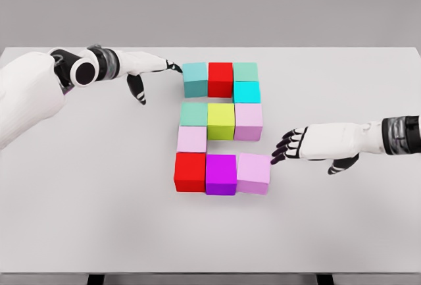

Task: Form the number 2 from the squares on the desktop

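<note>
Coloured cubes lie on the white table in the outline of a 2. The top row is a teal cube, a red cube and a green cube, with a cyan cube under the green one. The middle row holds a pale green cube, a yellow-green cube and a pink cube. A light pink cube hangs below its left end. At the bottom sit a red cube, a magenta cube and a pink cube. My left hand is open, fingertips at the teal cube's left side. My right hand is open, fingertips by the bottom pink cube.
Bare white tabletop lies all around the cubes. The table's front edge runs along the bottom of the view. A plain grey wall stands behind the table.
</note>
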Controlling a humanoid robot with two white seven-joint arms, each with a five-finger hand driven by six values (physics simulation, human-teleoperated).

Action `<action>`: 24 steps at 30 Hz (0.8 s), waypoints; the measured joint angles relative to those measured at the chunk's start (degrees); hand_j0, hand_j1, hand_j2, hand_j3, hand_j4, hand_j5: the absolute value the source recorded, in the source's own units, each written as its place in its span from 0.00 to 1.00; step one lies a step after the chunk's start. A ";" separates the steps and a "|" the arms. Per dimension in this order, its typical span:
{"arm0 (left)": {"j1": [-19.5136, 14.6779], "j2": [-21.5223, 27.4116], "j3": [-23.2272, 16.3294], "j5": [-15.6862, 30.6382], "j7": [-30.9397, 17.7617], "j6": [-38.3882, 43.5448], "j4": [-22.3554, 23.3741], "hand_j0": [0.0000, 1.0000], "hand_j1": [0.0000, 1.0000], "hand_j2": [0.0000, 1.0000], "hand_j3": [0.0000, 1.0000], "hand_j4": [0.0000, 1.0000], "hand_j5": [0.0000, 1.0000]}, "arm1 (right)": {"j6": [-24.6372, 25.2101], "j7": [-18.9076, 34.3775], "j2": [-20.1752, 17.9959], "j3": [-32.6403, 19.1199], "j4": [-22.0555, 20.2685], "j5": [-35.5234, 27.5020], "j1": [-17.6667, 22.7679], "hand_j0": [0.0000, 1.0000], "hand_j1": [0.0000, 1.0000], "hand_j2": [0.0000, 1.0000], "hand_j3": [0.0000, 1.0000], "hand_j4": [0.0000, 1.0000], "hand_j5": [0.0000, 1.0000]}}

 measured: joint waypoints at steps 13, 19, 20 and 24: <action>-0.09 -2.03 0.59 -0.91 0.00 0.00 2.88 1.00 1.00 1.00 1.00 1.00 1.00 | 0.01 0.00 0.21 -0.28 2.82 -0.23 -1.32 1.00 1.00 1.00 1.00 1.00 1.00; -0.09 -2.23 0.60 -1.00 0.00 -0.06 2.90 1.00 1.00 1.00 1.00 1.00 1.00 | 0.00 0.00 -0.26 -1.53 9.24 -4.30 -2.46 1.00 1.00 1.00 1.00 1.00 1.00; -0.09 -2.30 0.60 -1.00 0.00 -0.06 2.89 1.00 1.00 1.00 1.00 1.00 1.00 | 0.00 0.00 -0.33 -1.32 9.53 -4.67 -2.29 1.00 1.00 1.00 1.00 1.00 1.00; -0.09 -2.43 0.61 -1.00 0.00 -0.08 2.88 1.00 1.00 1.00 1.00 1.00 1.00 | -0.01 0.00 -2.45 0.44 5.52 -4.71 -1.85 1.00 1.00 1.00 1.00 1.00 1.00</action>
